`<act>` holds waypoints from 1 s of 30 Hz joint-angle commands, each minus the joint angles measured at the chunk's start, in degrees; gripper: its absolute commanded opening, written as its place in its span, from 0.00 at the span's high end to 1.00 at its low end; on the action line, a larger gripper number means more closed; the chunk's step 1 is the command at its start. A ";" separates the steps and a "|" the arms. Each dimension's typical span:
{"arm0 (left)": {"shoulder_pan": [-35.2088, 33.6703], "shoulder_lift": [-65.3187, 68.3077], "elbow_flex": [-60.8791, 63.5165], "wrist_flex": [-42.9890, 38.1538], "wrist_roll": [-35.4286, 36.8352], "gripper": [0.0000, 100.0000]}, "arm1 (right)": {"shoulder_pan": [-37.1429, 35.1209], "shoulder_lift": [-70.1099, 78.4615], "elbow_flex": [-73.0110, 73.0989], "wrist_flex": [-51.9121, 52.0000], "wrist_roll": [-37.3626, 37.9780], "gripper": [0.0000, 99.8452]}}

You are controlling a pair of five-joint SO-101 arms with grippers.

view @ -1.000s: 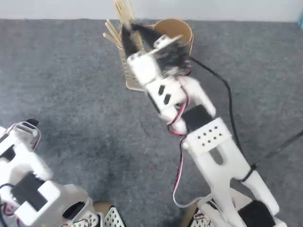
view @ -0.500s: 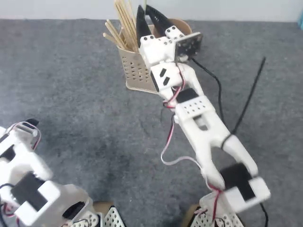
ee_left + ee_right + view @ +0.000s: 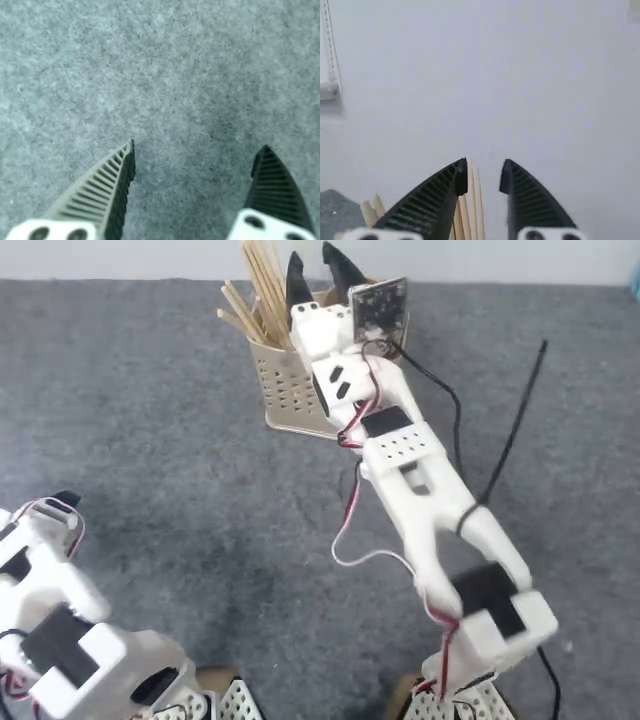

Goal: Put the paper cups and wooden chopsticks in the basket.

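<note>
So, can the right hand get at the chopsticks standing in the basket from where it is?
Probably yes: the right hand is open just above the basket, with the chopsticks right beside it and nothing between.

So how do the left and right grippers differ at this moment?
The left gripper faces the grey mat, fingers wide apart; the right gripper, over the basket, faces the wall, fingers closer together. The right has chopsticks beside one finger; the left has none. Both are open and empty.
</note>
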 commanded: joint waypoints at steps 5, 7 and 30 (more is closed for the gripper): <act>0.79 -1.14 -2.15 0.26 0.26 0.73 | 0.22 -27.47 15.65 3.47 0.88 0.99; 0.79 -1.58 -2.33 0.35 0.18 0.82 | 0.22 -34.95 18.02 12.09 1.41 0.99; 31.56 -70.42 24.31 17.23 -16.88 0.89 | 33.36 -79.34 19.69 96.84 -2.46 0.99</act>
